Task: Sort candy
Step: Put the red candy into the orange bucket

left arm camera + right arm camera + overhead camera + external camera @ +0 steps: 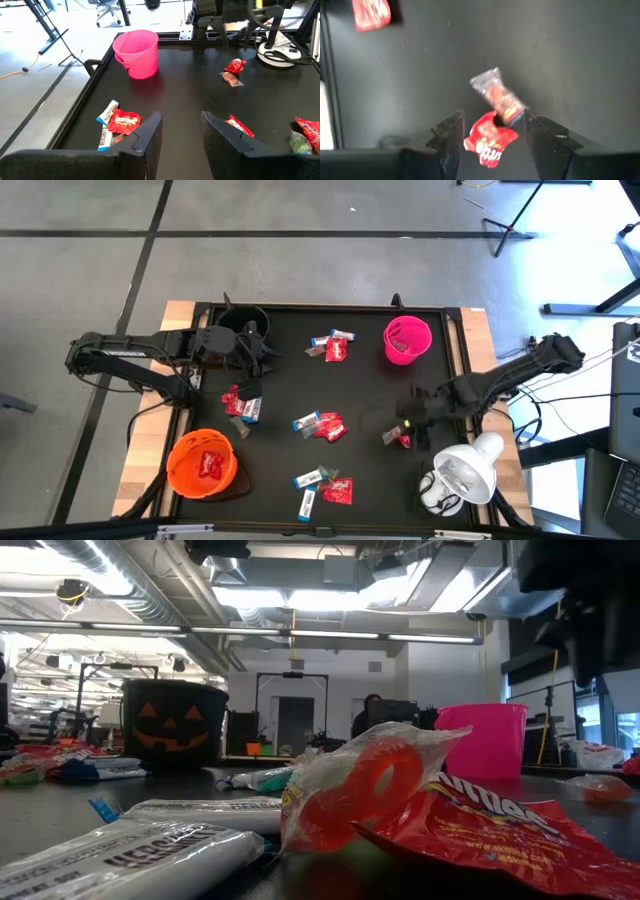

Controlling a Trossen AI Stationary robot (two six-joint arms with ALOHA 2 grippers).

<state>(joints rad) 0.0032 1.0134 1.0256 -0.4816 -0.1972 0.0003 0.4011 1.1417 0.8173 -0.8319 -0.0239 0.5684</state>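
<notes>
Candy in red, clear and blue-and-white wrappers lies in small clusters on the black table top (370,390): near the far middle (333,347), at the left (242,406), in the middle (320,425) and near the front (325,485). My right gripper (492,132) hovers open, pointing steeply down, over two pieces at the right (396,438): a red wrapper (489,142) and a clear-wrapped red piece (497,97) between its fingers. My left gripper (182,130) waits open and empty, raised beside the black bowl (243,320).
A pink bowl (407,340) stands at the far right, an orange bowl (202,463) holding red candy at the near left. A white lamp (460,475) sits at the near right corner. A raised rim (95,65) borders the table top.
</notes>
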